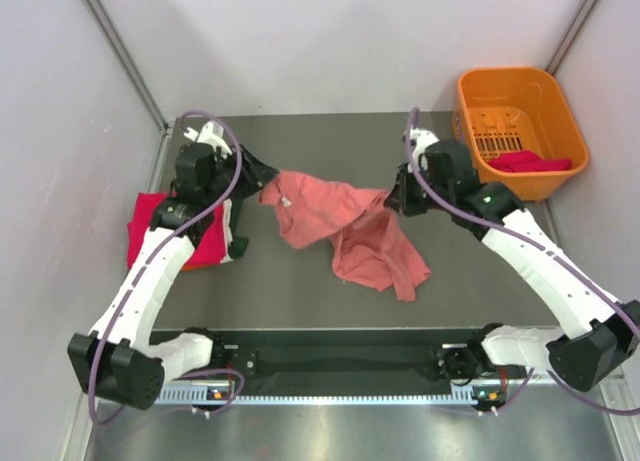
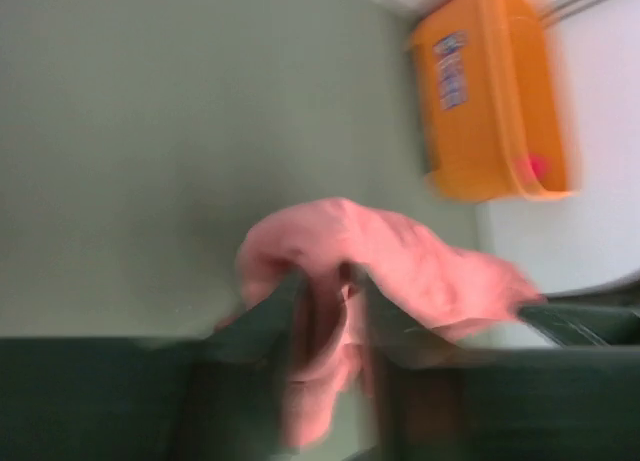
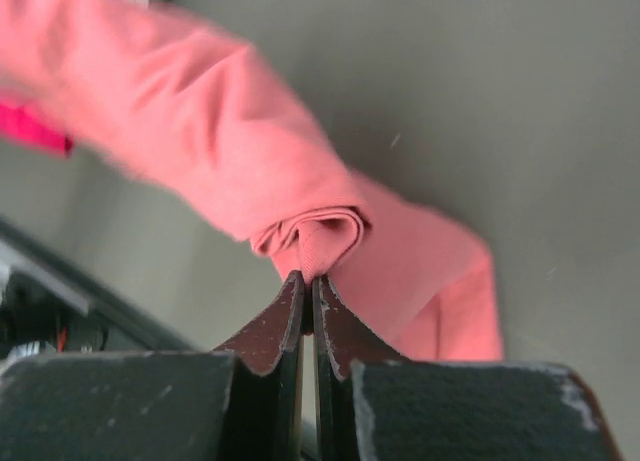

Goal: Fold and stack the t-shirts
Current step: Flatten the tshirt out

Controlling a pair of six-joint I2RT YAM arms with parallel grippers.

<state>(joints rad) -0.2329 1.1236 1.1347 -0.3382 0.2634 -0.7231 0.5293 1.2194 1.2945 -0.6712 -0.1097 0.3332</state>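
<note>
A large salmon-pink t-shirt (image 1: 350, 226) hangs crumpled between my two grippers above the middle of the table. My left gripper (image 1: 262, 177) is partly open around its left edge; the blurred left wrist view shows the cloth (image 2: 390, 261) bunched between the fingers. My right gripper (image 1: 393, 199) is shut on its right edge, and the right wrist view shows a rolled fold of the cloth (image 3: 320, 236) pinched at the fingertips. A folded magenta-red t-shirt (image 1: 150, 226) lies at the table's left edge under my left arm. Another magenta-red shirt (image 1: 530, 161) lies in the basket.
An orange plastic basket (image 1: 515, 101) stands at the back right corner; it also shows in the left wrist view (image 2: 490, 91). The grey table (image 1: 300, 291) has walls close on both sides and a black rail along the near edge.
</note>
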